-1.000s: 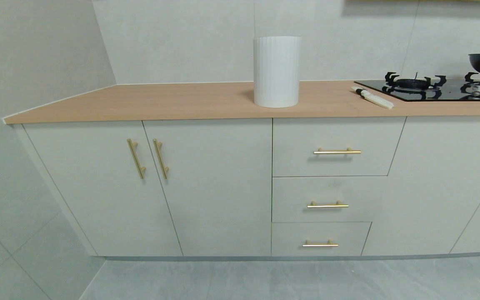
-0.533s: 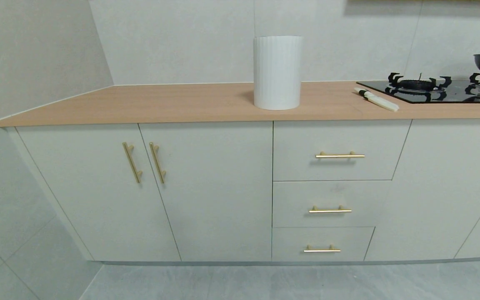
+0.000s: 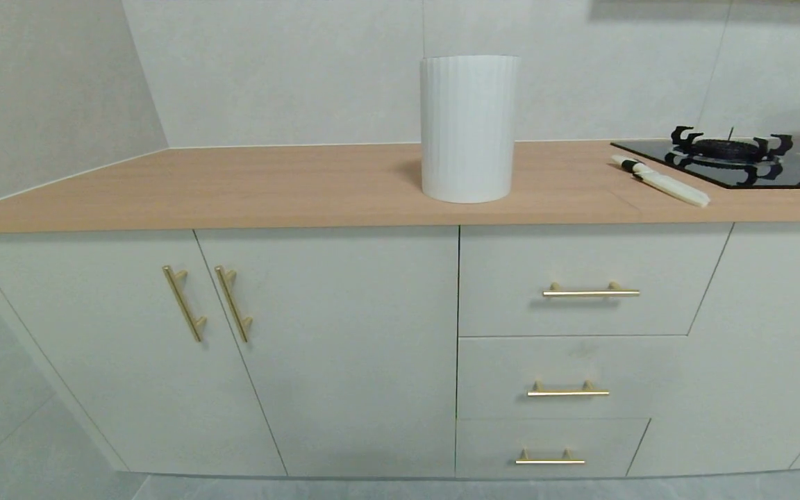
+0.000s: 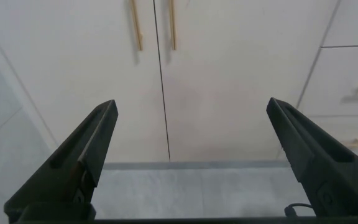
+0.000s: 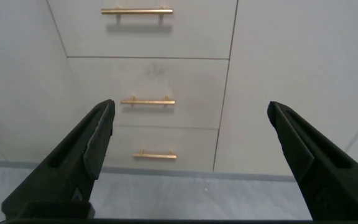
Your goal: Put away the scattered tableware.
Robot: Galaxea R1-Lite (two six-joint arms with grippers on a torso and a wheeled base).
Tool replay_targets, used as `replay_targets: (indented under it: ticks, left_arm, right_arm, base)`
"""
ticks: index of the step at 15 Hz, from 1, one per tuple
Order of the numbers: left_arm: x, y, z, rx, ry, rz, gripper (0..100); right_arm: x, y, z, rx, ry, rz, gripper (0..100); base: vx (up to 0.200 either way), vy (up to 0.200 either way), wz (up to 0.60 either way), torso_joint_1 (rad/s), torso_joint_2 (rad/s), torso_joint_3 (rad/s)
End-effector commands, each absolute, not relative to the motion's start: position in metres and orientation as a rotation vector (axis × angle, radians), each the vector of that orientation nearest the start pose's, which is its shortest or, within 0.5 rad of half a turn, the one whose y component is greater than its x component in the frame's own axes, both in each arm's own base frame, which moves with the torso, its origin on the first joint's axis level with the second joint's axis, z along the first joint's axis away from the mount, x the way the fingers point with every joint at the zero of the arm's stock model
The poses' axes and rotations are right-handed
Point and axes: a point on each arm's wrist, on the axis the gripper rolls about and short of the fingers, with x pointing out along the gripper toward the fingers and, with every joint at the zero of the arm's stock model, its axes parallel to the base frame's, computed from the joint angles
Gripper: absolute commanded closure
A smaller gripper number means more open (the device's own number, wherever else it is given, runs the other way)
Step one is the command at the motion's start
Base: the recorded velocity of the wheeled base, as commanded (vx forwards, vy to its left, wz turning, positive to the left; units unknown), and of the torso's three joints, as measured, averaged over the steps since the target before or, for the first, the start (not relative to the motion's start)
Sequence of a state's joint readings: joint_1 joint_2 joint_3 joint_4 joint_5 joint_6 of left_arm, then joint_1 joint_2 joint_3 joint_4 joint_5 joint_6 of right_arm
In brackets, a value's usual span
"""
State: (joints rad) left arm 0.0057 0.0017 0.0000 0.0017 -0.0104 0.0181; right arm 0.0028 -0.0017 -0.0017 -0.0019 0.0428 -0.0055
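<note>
A tall white ribbed holder (image 3: 469, 129) stands upright on the wooden counter (image 3: 233, 187), near its front edge. To its right a white utensil with a dark end (image 3: 660, 181) lies flat on the counter beside the hob. My left gripper (image 4: 191, 112) is open, low down facing the cabinet doors (image 4: 160, 74). My right gripper (image 5: 191, 112) is open too, facing the stack of drawers (image 5: 148, 81). Nothing is between either pair of fingers.
A black gas hob (image 3: 740, 156) with pan supports sits at the counter's right end. Below are two doors with brass handles (image 3: 209, 312) and three drawers with brass pulls (image 3: 591, 292). Tiled walls close the left side and back. Grey floor lies below.
The whole head view has shifted: the counter and cabinets now look larger and lower, so the camera has come closer. The holder and utensil keep their places on the counter.
</note>
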Motion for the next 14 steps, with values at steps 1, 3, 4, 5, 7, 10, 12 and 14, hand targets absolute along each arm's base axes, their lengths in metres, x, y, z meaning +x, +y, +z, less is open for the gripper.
replay_targets:
  ticks: [1, 3, 4, 5, 7, 10, 12, 14]
  left_arm:
    - [-0.0227, -0.0004, 0.0754, 0.018, 0.003, -0.005, 0]
    - [-0.0227, -0.0004, 0.0754, 0.018, 0.003, -0.005, 0]
    - [-0.0227, -0.0004, 0.0754, 0.018, 0.003, -0.005, 0]
    - [-0.0227, -0.0004, 0.0754, 0.018, 0.003, -0.005, 0]
    - [-0.0227, -0.0004, 0.0754, 0.018, 0.003, -0.005, 0]
    - [-0.0227, -0.0004, 0.0754, 0.018, 0.003, -0.005, 0]
    - [-0.0227, -0.0004, 0.0754, 0.018, 0.003, -0.005, 0]
    - [-0.0227, -0.0004, 0.0754, 0.018, 0.003, -0.005, 0]
  right_arm:
    - [-0.0229, 0.0009, 0.0761, -0.006, -0.003, 0.046, 0]
    - [-0.0229, 0.0009, 0.0761, -0.006, -0.003, 0.046, 0]
    - [-0.0229, 0.0009, 0.0761, -0.006, -0.003, 0.046, 0]
    - [-0.0229, 0.0009, 0.0761, -0.006, -0.003, 0.046, 0]
    - [-0.0229, 0.0009, 0.0762, -0.006, -0.005, 0.046, 0]
    - [-0.0229, 0.0009, 0.0762, -0.006, -0.005, 0.046, 0]
    - [-0.0229, 0.0009, 0.0762, -0.005, -0.005, 0.046, 0]
    - [-0.0229, 0.0009, 0.0761, -0.005, -0.003, 0.046, 0]
  base:
    - [0.2, 0.0, 0.0, 0.007, 0.0, 0.007]
    - [0.2, 0.0, 0.0, 0.0, 0.0, 0.0]
    - [0.2, 0.0, 0.0, -0.002, 0.0, -0.007]
    - [0.2, 0.0, 0.0, -0.002, 0.0, 0.007]
    - [0.2, 0.0, 0.0, 0.007, 0.0, -0.005]
    - [0.2, 0.0, 0.0, 0.005, 0.0, 0.009]
    - [0.2, 0.0, 0.0, 0.007, 0.0, -0.005]
    - [0.0, 0.0, 0.0, 0.0, 0.0, 0.0]
